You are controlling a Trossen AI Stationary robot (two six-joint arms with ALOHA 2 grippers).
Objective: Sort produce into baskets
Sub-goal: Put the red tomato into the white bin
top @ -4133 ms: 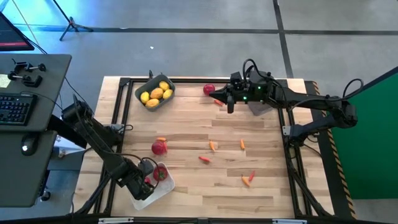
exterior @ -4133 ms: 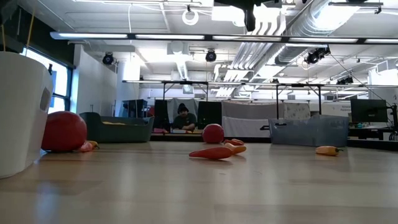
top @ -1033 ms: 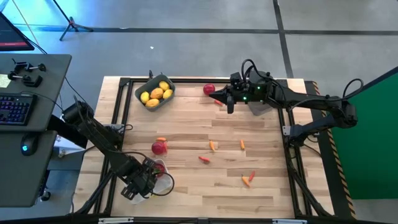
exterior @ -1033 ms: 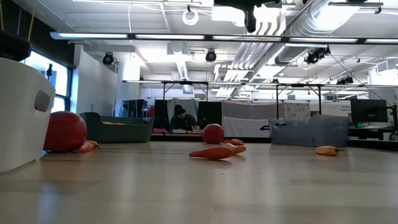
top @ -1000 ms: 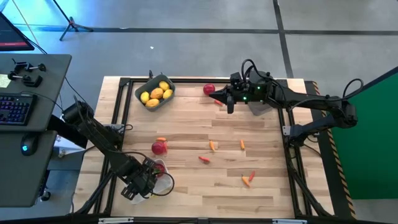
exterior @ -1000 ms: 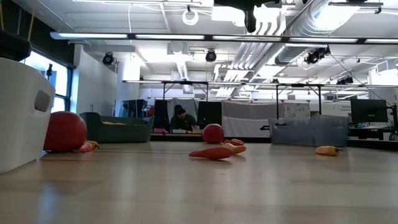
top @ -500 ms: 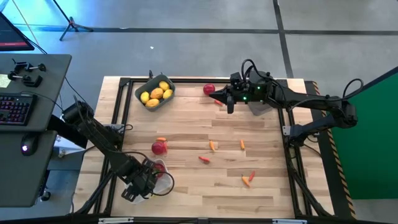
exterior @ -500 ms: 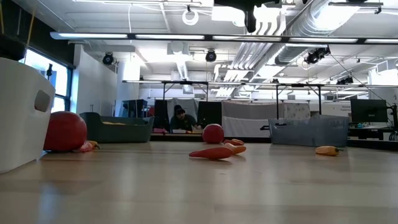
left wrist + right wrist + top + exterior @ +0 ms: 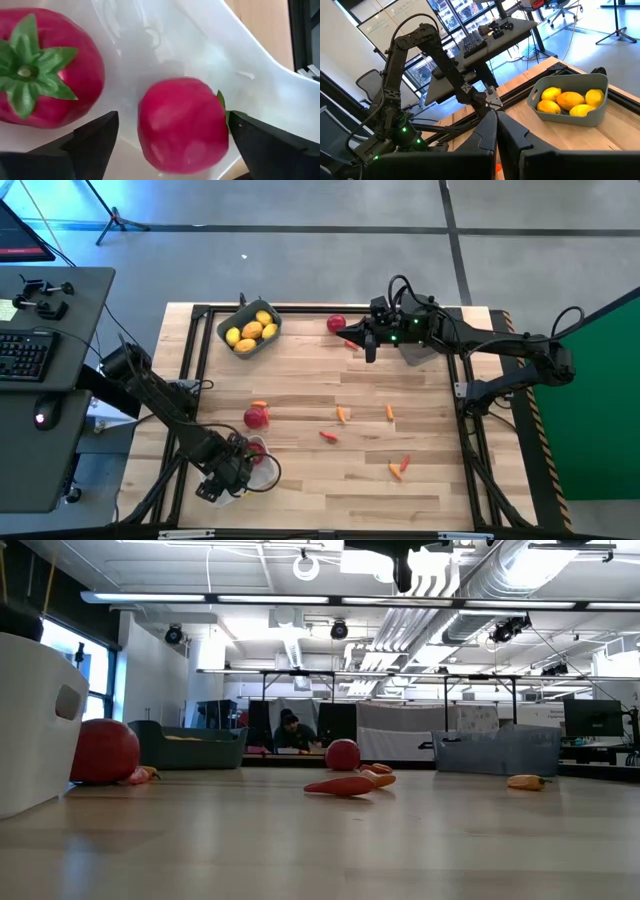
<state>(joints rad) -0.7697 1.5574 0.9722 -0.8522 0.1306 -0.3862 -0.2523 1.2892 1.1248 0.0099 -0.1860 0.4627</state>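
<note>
My left gripper (image 9: 244,459) (image 9: 173,118) points down into the white basket (image 9: 270,476) (image 9: 35,720) at the table's near left. It is open, with one finger on each side of a round red fruit (image 9: 182,125) that lies on the basket's floor. A second red fruit with a green calyx (image 9: 45,65) lies beside it. My right gripper (image 9: 371,350) (image 9: 496,131) is shut on nothing. It is held level above the table's far side, next to another red fruit (image 9: 336,324).
A blue-grey basket (image 9: 262,346) with several yellow fruits stands at the far left. A dark grey basket (image 9: 420,354) lies under the right arm. A red fruit (image 9: 256,417) and several orange-red peppers (image 9: 343,415) (image 9: 399,469) are scattered mid-table.
</note>
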